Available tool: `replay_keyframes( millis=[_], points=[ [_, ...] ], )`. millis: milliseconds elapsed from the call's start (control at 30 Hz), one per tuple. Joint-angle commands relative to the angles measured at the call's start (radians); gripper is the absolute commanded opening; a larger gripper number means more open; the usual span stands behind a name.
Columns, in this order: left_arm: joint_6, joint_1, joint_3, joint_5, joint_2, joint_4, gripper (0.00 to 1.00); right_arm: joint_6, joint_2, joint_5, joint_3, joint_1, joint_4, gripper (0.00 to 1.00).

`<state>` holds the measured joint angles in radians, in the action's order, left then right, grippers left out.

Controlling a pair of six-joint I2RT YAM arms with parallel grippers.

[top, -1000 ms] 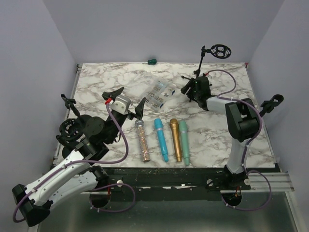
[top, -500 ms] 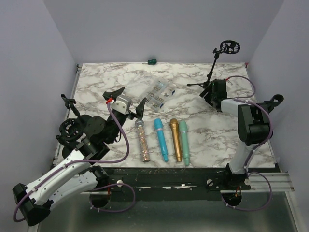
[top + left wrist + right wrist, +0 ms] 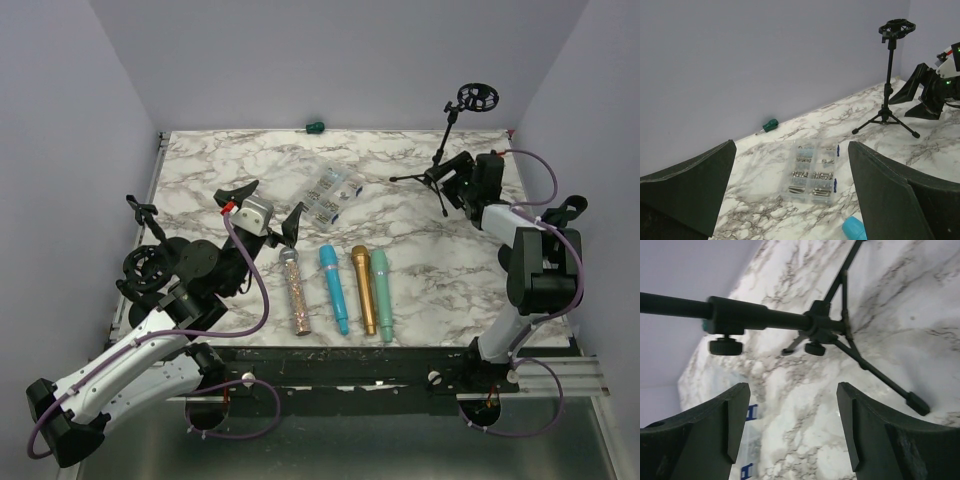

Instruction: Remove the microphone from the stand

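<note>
- Four microphones lie flat in a row on the desk, close to the middle of the near edge: a glitter microphone (image 3: 297,292), a blue microphone (image 3: 334,288), a gold microphone (image 3: 363,288) and a mint microphone (image 3: 381,292).
- Their long axes run near-to-far and roughly parallel. The heads point to the far edge and the tails stop just short of the near edge.
- The gold and mint ones lie just beside each other, while the other two have small gaps around them.
- The stand (image 3: 445,165) stands upright on its tripod near the far right corner, well apart from the row. Its ring mount (image 3: 477,97) rises above the far edge.
- Bare marble (image 3: 440,260) lies between the row and the stand, and on to the right edge.
- The right gripper (image 3: 465,178) hangs low just beside the tripod, on the side of the right edge. Its fingers (image 3: 735,415) are spread wide and hold nothing. In the wrist view the pole crosses beyond them without touching.
- The left gripper (image 3: 267,206) hovers over the left half of the desk, jaws wide apart and empty, facing the far edge.
- A clear parts box (image 3: 333,195) sits mid-desk beyond the row.
- A green screwdriver (image 3: 314,126) lies at the far edge.
</note>
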<state>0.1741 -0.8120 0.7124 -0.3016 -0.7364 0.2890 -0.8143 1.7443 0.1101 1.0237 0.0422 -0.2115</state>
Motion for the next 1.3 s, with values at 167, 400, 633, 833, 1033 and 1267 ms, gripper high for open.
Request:
replay_keyframes(
  millis=[167,400,633,833,1033,1267],
  points=[
    [0.001,-0.004,0.027,0.016,0.002,0.004,0.99,-0.223,0.034,0.165,0.057,0.020,-0.215,0.76],
    [0.007,-0.003,0.027,0.009,0.005,0.004,0.99,-0.297,0.063,0.093,0.092,0.020,-0.200,0.60],
    [0.007,-0.003,0.025,0.010,0.005,0.006,0.99,-0.306,0.063,0.060,0.078,0.020,-0.187,0.46],
    [0.005,-0.003,0.025,0.010,0.005,0.007,0.99,-0.294,0.074,0.052,0.083,0.019,-0.174,0.38],
    [0.007,-0.003,0.025,0.009,0.002,0.007,0.99,-0.285,0.095,0.047,0.096,0.020,-0.150,0.25],
    [0.007,-0.003,0.025,0.011,0.000,0.008,0.99,-0.206,0.133,0.138,0.116,0.019,-0.147,0.01]
  ],
)
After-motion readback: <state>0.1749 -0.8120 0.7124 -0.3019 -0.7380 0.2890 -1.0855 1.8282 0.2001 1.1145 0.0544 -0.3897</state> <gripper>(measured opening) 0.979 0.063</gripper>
